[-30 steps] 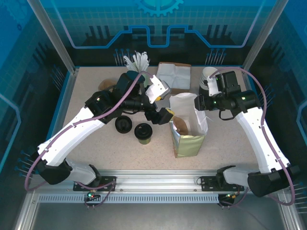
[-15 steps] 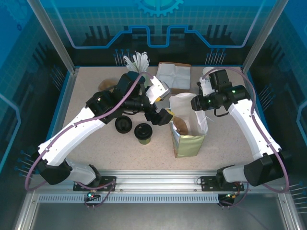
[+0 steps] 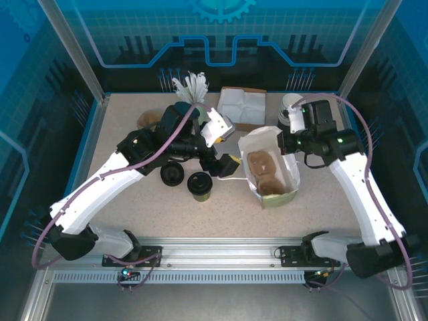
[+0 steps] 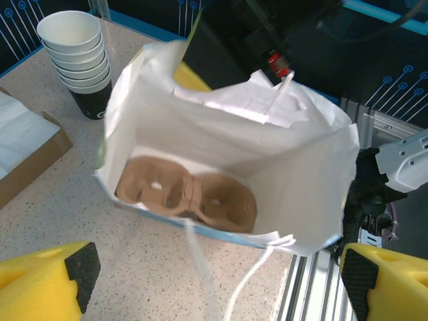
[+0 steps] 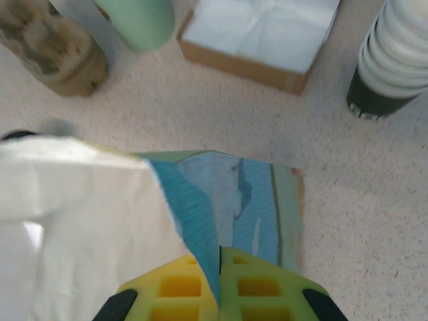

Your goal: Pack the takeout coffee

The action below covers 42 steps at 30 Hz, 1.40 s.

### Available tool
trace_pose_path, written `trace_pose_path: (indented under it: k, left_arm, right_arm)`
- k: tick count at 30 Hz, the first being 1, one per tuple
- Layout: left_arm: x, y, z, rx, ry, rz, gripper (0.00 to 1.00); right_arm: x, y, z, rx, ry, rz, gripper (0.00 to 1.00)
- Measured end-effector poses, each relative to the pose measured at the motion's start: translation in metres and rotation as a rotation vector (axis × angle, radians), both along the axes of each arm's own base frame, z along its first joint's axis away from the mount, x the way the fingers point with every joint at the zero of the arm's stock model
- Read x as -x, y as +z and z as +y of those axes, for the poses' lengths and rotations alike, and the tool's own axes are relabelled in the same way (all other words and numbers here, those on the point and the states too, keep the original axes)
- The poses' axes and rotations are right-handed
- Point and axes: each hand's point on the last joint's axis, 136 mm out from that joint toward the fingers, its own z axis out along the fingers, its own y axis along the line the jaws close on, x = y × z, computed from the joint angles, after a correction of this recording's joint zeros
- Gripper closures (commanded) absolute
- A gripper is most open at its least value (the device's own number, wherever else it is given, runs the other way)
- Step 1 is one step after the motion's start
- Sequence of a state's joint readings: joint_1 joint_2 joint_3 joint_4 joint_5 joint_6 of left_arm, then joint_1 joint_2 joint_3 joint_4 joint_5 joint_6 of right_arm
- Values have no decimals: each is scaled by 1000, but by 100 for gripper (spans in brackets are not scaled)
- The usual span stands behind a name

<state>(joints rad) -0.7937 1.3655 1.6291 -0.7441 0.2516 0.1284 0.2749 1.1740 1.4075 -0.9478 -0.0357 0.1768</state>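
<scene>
The paper bag (image 3: 271, 175), upright a second ago, now tips leftward at frame centre, its rim pinched in the closed right gripper (image 5: 219, 271), arm bent at the elbow. The left wrist view reveals a cardboard carrier (image 4: 187, 198) inside. The left gripper (image 3: 223, 145) gapes beside the bag. The takeout coffee (image 3: 199, 185) stands left of centre.

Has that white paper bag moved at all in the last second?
Yes. The bag has tipped and its base has slid rightward, farther from the takeout coffee, which sits where it was. The right tool pinches its rim.
</scene>
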Motion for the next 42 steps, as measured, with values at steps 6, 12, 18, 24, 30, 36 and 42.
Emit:
trace_pose_path:
  k: [6, 12, 18, 24, 30, 36, 42]
  left_arm:
    - [0, 3, 0, 22, 0, -22, 5]
    - [3, 11, 2, 76, 4, -54, 5]
    - [3, 17, 0, 123, 12, -44, 12]
    - [3, 16, -13, 141, 24, 20, 17]
    - [14, 19, -43, 159, -6, 98, 24]
    - [19, 18, -75, 165, 20, 214, 42]
    - [-7, -16, -93, 101, 195, 364, 45]
  right_arm:
    - [21, 33, -10, -64, -50, -182, 100]
    - [25, 29, -16, -108, -104, -243, 100]
    - [23, 30, -18, -173, -170, -241, 100]
    - [23, 30, -17, -284, -275, -195, 100]
    - [29, 21, -18, -388, -420, -111, 100]
    - [31, 17, -19, -480, -542, -60, 100]
    - [32, 15, -21, -557, -643, -30, 100]
